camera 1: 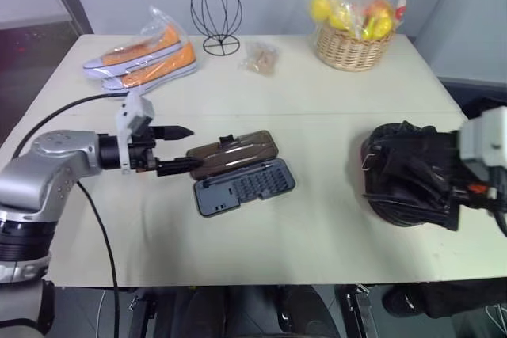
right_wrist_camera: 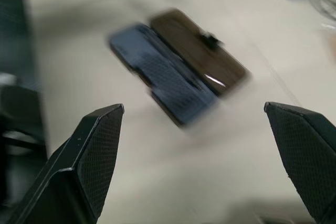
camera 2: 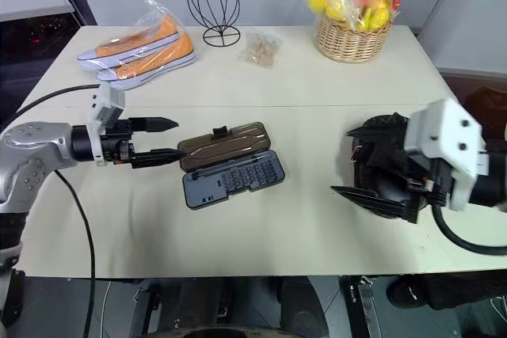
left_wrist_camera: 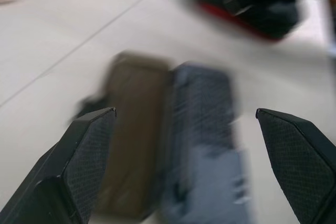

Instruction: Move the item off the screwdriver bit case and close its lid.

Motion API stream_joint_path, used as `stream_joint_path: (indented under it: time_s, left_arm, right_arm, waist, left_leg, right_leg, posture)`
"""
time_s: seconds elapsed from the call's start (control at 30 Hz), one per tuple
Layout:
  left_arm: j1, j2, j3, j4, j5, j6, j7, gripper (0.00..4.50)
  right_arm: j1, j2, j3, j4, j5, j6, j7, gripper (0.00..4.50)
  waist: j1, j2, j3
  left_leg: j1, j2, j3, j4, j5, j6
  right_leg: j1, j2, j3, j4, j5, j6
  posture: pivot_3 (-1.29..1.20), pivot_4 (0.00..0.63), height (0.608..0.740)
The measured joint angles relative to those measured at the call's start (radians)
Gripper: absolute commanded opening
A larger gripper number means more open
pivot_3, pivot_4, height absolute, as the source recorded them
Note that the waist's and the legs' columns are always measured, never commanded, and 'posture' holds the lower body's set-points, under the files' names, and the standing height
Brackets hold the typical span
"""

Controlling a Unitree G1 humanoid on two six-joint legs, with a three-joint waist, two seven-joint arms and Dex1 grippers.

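Observation:
The screwdriver bit case lies open at mid-table, its dark grey half with rows of bits toward me. Its smoky brown lid lies flat behind that half, a small black latch tab on its far edge. The item, a bulky black padded mitt, rests on the table well right of the case. My left gripper is open just left of the lid, its near finger close to the lid's left end. My right gripper is open and empty, hovering beside the mitt and pointing toward the case.
A pair of orange shoes in a plastic bag lies at the back left. A black wire head stand, a small snack packet and a wicker fruit basket stand along the back. A black cable trails from my left arm.

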State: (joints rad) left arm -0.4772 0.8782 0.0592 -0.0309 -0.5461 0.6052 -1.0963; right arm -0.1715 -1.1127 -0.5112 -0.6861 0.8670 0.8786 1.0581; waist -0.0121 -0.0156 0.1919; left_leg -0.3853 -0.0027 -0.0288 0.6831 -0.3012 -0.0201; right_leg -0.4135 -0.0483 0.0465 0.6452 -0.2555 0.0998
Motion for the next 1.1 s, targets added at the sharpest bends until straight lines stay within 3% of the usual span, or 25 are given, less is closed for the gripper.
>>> stream_joint_path:
  time_s: [0.13, 0.27, 0.6, 0.77, 1.07, 1.1]
  left_arm:
    - [-0.084, -0.051, -0.051, 0.204, 0.126, -0.126, 0.016, 4.50]
    - [-0.194, -0.147, -0.111, 0.422, 0.221, -0.239, 0.014, 4.50]
    - [-0.372, -0.285, -0.201, 0.839, 0.387, -0.493, -0.058, 4.50]
    - [-0.438, -0.329, -0.226, 1.022, 0.477, -0.639, -0.062, 2.24]
    - [-0.505, -0.349, -0.242, 1.140, 0.561, -0.775, -0.088, 2.24]
    - [-0.507, -0.353, -0.241, 1.147, 0.564, -0.789, -0.092, 1.71]
  right_arm:
    - [-0.090, 0.028, 0.213, 0.089, -0.052, -0.062, 0.010, 4.47]
    - [-0.152, 0.056, 0.331, 0.156, -0.111, -0.115, 0.011, 4.47]
    - [-0.215, 0.081, 0.388, 0.178, -0.119, -0.124, -0.001, 4.47]
    - [-0.208, 0.080, 0.378, 0.157, -0.108, -0.113, -0.021, 4.50]
    - [-0.169, 0.065, 0.336, 0.127, -0.092, -0.097, -0.031, 4.50]
    - [-0.165, 0.064, 0.336, 0.127, -0.092, -0.097, -0.031, 4.50]
  waist:
    - [0.005, 0.000, 0.000]
    - [0.003, 0.000, 0.000]
    - [0.001, 0.000, 0.000]
    - [0.001, 0.000, 0.000]
    - [0.002, -0.001, 0.000]
    - [0.002, -0.001, 0.000]
  left_leg:
    - [-0.002, -0.001, 0.000, 0.000, 0.000, 0.000]
    - [-0.006, -0.002, 0.000, 0.001, 0.000, 0.000]
    - [-0.008, -0.003, 0.001, 0.001, 0.000, 0.000]
    - [-0.008, -0.003, 0.001, 0.001, 0.000, 0.000]
    - [-0.008, -0.002, 0.001, 0.001, 0.000, 0.000]
    - [-0.008, -0.002, 0.001, 0.001, 0.000, 0.000]
  right_leg:
    - [-0.001, -0.001, -0.001, 0.000, 0.001, 0.002]
    - [-0.006, -0.001, 0.000, 0.001, 0.002, 0.004]
    - [-0.010, 0.000, 0.000, 0.003, 0.003, 0.004]
    - [-0.010, 0.000, 0.000, 0.003, 0.003, 0.004]
    - [-0.010, -0.001, 0.000, 0.004, 0.003, 0.004]
    - [-0.010, -0.001, 0.000, 0.004, 0.003, 0.004]
  posture:
    - [0.00, 0.150, 0.740]
    - [0.00, 0.150, 0.740]
    - [0.00, 0.150, 0.740]
    - [0.00, 0.150, 0.740]
    - [0.00, 0.150, 0.740]
    - [0.00, 0.150, 0.740]
